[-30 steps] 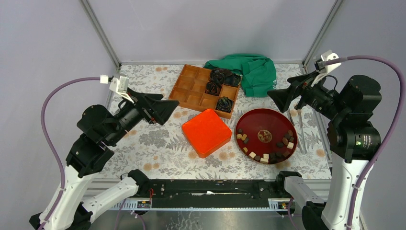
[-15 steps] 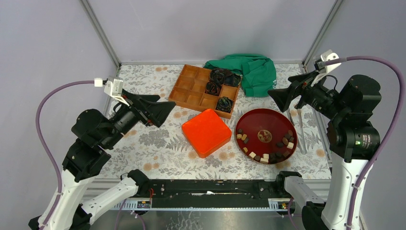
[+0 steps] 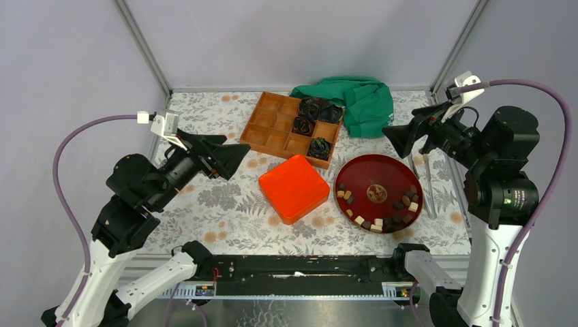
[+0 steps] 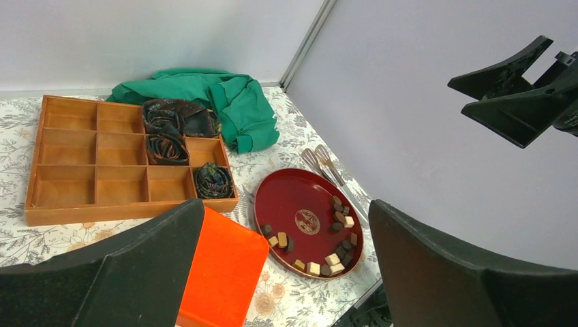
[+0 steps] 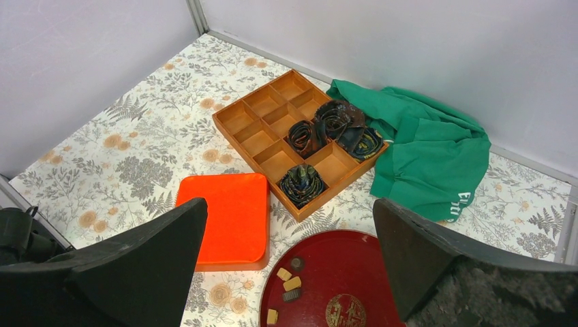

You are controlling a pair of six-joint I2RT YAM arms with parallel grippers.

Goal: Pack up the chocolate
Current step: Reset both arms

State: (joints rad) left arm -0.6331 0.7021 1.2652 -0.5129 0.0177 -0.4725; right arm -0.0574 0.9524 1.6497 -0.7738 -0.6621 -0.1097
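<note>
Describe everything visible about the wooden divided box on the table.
The wooden box is a shallow, open, orange-brown tray, split by thin walls into three by four compartments. It lies flat, turned at an angle, at the far middle of the floral table. Black crinkled bundles fill four cells at its right end; the rest are empty. A green cloth lies against its far right corner.

I see chocolate [image 3: 376,224] dark brown, tan, cream; plate [image 3: 368,174] dark red, gold emblem; box [image 3: 294,188] orange; tray [image 3: 272,129] brown, bundles [image 3: 303,125] black; cloth [image 3: 361,103] green; bench [image 3: 218,197] grey-fern print; my left end effector [image 4: 286,204], right end effector [image 5: 287,201] black.
</note>
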